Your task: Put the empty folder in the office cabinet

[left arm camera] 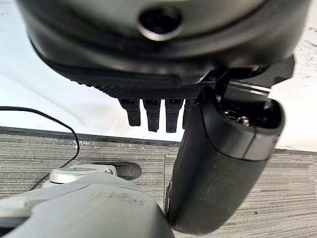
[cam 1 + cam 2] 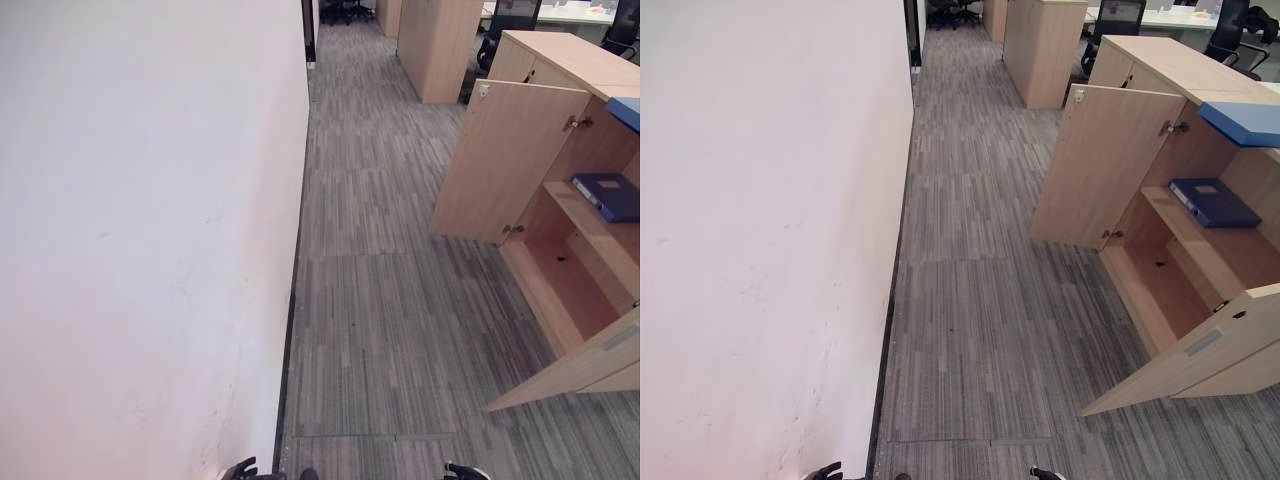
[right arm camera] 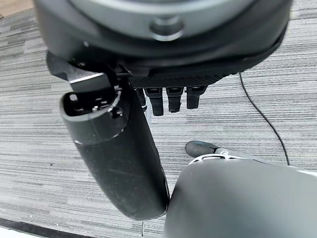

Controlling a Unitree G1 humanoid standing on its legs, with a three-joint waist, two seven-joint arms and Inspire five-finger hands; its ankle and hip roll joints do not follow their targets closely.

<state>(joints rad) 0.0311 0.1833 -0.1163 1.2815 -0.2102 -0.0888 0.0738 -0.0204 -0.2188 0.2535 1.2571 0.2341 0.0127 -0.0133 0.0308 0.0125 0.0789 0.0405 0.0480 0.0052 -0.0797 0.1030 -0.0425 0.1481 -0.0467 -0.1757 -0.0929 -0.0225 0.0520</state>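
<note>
Both robot hands, left robot hand [image 1: 198,163] and right robot hand [image 3: 124,163], hang relaxed and empty. The dark blue folder [image 2: 1213,201] already lies flat on the open office cabinet's [image 2: 1120,170] shelf [image 2: 1195,250], so the job looks done.

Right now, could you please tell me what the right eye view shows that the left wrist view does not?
Right eye view: the office cabinet with both doors open, a blue folder lying flat on its shelf, and a lighter blue item on its top. Left wrist view: the left hand from close, fingers hanging relaxed, holding nothing. Shared: the grey striped carpet and the white wall.
</note>
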